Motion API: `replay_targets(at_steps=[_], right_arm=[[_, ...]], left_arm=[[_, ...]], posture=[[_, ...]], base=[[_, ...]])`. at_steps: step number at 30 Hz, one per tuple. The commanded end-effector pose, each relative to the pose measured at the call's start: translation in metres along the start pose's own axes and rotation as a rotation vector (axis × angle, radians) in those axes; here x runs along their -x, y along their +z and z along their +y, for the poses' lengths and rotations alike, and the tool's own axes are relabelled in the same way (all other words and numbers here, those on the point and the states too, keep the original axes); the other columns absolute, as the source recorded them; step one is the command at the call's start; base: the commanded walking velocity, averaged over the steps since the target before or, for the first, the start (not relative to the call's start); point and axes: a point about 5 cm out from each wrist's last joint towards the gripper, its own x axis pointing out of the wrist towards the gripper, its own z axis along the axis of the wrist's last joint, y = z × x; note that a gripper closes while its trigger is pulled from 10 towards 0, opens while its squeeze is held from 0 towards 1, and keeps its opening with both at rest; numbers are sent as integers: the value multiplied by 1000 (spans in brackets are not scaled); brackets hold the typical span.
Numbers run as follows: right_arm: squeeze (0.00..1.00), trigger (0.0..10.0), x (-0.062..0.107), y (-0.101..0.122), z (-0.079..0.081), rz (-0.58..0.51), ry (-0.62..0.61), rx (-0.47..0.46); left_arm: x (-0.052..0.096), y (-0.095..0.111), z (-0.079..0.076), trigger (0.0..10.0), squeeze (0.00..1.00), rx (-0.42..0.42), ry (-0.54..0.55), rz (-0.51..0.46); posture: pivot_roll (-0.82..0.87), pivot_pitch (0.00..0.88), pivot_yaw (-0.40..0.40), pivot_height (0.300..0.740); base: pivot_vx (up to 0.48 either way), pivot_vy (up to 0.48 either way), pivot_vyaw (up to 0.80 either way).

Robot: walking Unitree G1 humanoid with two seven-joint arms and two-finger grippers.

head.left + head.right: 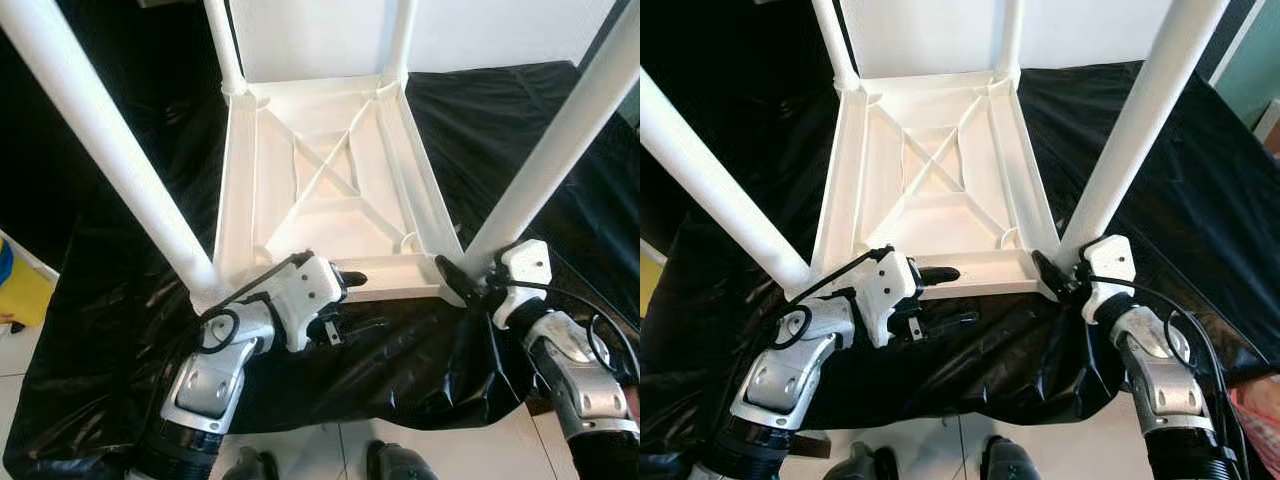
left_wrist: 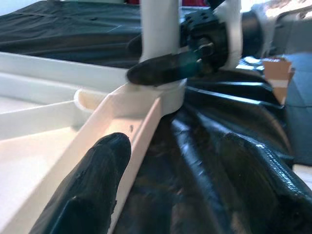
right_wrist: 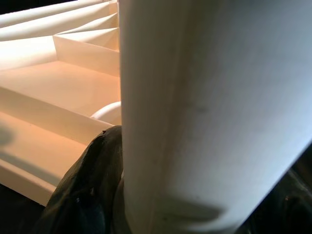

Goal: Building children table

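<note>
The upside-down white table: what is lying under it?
Under the table top lies a crinkled black plastic sheet, spread past its rim on all sides and hanging over the near edge. What the sheet covers underneath cannot be seen.

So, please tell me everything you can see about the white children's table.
The white children's table looks like plastic and lies upside down on a black plastic sheet. Its ribbed underside with an X brace faces up, and four round legs stand in the corner sockets. The right tool grips the base of the near right leg; the left tool, open, straddles the near edge.
</note>
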Motion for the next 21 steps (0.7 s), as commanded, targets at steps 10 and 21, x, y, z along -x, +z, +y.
replay_targets(at_steps=[10,21], right_arm=[[0,10000,3,7,8,-42,-145,-25],[0,10000,3,-4,37,53,-530,-117]], left_arm=[[-3,-1,4,10000,0,1,236,12],[-9,4,8,10000,0,-21,245,-1]], posture=[[-127,159,27,740],[-139,163,27,740]], base=[[0,0,0],[0,0,0]])
